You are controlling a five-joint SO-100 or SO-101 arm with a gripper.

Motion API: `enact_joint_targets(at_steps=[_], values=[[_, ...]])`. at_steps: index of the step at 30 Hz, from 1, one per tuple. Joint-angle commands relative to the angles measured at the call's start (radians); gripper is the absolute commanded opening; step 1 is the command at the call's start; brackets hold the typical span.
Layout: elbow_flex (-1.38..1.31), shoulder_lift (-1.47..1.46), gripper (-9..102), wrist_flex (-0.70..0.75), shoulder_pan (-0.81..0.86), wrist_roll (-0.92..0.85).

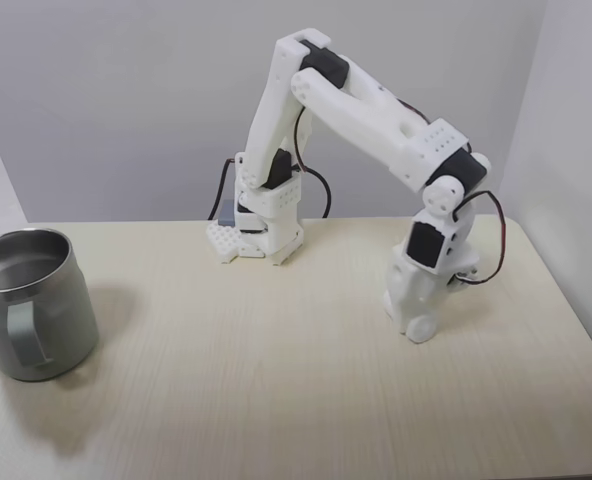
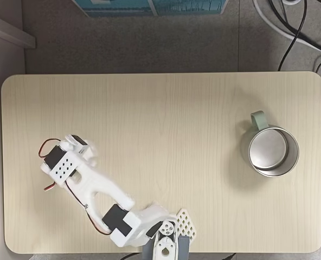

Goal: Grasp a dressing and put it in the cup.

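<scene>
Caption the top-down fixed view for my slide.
White arm reaches down at the table's left side, far from the steel cup standing upright at right.

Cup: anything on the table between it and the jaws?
Nothing visible. In both fixed views the table is bare wood between the gripper, down at the tabletop, and the cup at the opposite end. The dressing can't be made out; the jaws' state is unclear.
</scene>
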Motion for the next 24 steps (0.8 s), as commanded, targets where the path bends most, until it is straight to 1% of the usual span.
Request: enact_joint_targets(at_steps=[1,6,10,15,20,24], values=[[-0.003,-0.058,0,0.003,-0.003,0.028],[0.002,-0.265,0,0.063,-0.009,0.089],[0.028,-0.479,0,0.147,-0.006,0.143],[0.183,-0.649,0,0.324,0.023,0.19],[0.345,-0.707,0,0.446,0.115,0.23],[0.4,-0.71,0,0.482,0.267,0.31]])
